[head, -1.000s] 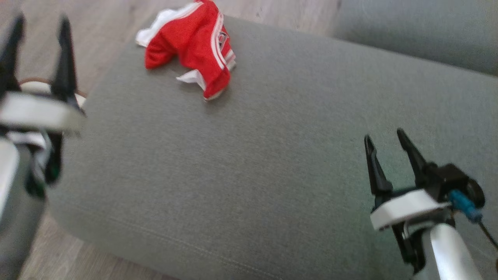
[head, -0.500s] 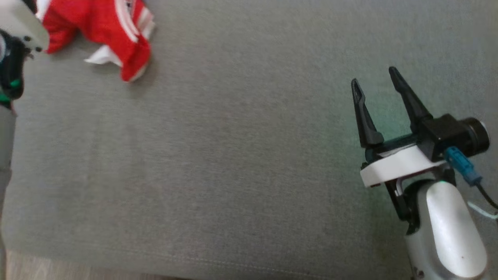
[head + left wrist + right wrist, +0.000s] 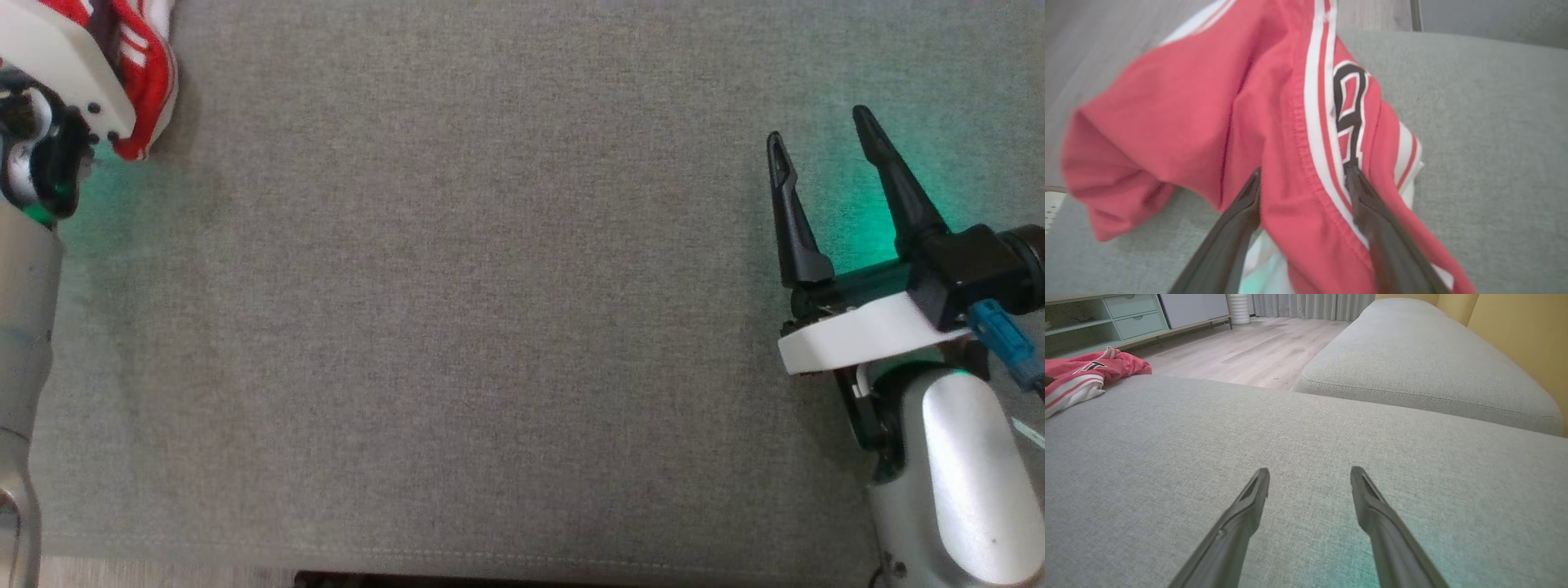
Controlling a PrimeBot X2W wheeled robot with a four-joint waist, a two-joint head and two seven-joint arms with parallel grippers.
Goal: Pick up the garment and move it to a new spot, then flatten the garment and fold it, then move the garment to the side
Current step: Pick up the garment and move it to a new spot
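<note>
The garment (image 3: 1208, 102) is a crumpled red piece with white stripes and a black-and-white emblem, lying near the far left corner of the grey sofa cushion (image 3: 457, 286). My left gripper (image 3: 1303, 169) is open, its two dark fingers astride a raised fold of the red cloth. In the head view only a corner of the garment (image 3: 151, 90) shows, behind my left arm's white wrist plate (image 3: 57, 57). My right gripper (image 3: 818, 124) hovers open over bare cushion at the right, with nothing between its fingers. From the right wrist, the garment (image 3: 1081, 373) lies far off to the left.
A second grey cushion (image 3: 1412, 355) adjoins the far right side, against a yellow wall (image 3: 1515, 326). Wooden floor (image 3: 1241, 347) lies beyond the cushion's far edge, with a pale green cabinet (image 3: 1106, 314) and curtains behind. The cushion's front seam (image 3: 522, 559) runs along the bottom of the head view.
The head camera has swung down and to the right, shifting the garment to the view's top left. My left gripper has moved from beside the cushion to the garment. The right gripper stayed open.
</note>
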